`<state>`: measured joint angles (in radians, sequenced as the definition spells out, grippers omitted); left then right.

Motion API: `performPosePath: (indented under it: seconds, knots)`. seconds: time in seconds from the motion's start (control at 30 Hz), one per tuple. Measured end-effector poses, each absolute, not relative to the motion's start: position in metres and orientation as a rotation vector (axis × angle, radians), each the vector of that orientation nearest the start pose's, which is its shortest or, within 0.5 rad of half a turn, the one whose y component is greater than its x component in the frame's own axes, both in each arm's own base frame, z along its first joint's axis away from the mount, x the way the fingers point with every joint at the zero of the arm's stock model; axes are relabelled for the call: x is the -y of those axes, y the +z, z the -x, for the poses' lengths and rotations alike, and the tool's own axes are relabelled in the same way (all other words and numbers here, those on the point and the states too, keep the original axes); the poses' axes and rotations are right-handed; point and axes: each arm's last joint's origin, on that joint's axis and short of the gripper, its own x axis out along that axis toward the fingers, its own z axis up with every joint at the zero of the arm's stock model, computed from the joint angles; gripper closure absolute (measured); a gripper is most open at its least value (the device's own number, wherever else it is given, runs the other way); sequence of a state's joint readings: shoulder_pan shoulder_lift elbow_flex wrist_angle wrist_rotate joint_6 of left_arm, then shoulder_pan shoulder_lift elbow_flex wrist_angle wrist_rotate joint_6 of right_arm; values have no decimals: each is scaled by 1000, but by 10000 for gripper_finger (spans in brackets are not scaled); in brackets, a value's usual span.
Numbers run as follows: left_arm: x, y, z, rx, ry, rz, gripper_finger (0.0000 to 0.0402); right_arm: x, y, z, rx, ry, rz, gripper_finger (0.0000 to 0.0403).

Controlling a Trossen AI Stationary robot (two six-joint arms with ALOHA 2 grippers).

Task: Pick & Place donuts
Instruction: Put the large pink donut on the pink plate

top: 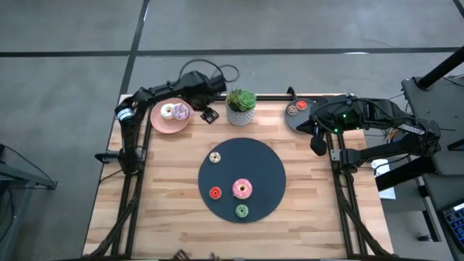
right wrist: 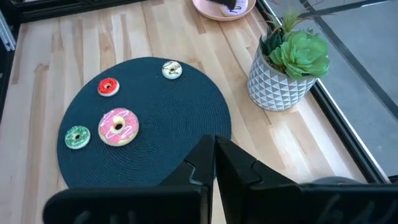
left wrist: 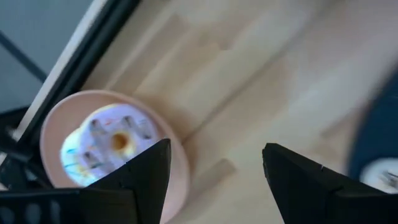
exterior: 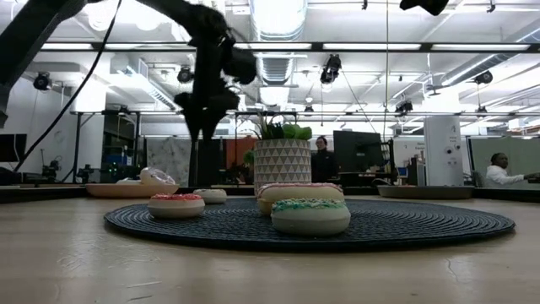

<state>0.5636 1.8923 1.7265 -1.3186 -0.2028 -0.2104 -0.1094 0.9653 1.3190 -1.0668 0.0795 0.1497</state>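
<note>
A pink plate (top: 161, 123) at the far left carries a white donut (top: 167, 111) and a purple-white donut (top: 180, 112), the latter also in the left wrist view (left wrist: 109, 146). My left gripper (top: 209, 114) hovers open just right of that plate, its fingers (left wrist: 214, 180) empty. On the dark round mat (top: 254, 163) lie a cream donut (top: 214, 157), a red donut (top: 215, 192), a pink frosted donut (top: 241, 189) and a green donut (top: 241, 211). A grey plate (top: 296, 122) holds a brown donut (top: 291, 110) and a red one (top: 301, 106). My right gripper (top: 317, 143) is shut (right wrist: 214, 163) beside that plate.
A potted green plant (top: 241, 107) in a white patterned pot stands at the far edge between the two plates, close to my left gripper. Bare wood lies left and right of the mat and along the near edge. People show far off in the room behind.
</note>
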Motion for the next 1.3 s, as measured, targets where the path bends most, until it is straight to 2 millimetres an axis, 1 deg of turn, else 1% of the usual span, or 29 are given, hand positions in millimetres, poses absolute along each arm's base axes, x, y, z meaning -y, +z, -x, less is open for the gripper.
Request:
performPosePath:
  seconds: [0.17, 0.33, 0.53, 0.73, 0.9, 1.1, 1.3]
  knots:
    - [-156, 286, -331, -1396, 689, 355, 177, 19, 398, -151, -700, -234, -153, 394]
    - [-113, 298, -351, -1343, 637, 324, 177, 19, 398, -151, -700, -234, -153, 394]
    - [-66, 310, -365, -1277, 588, 324, 177, 19, 398, -151, -701, -231, -147, 394]
    - [-26, 323, -373, -1217, 524, 328, 177, 19, 398, -150, -704, -223, -141, 394]
    - [0, 329, -379, -1158, 438, 291, 177, 18, 397, -147, -724, -216, -140, 394]
    - [27, 333, -388, -1087, 253, 307, 177, 16, 397, -140, -743, -183, -158, 394]
    - [40, 336, -393, -1037, 187, 324, 177, 15, 400, -131, -712, -177, -156, 394]
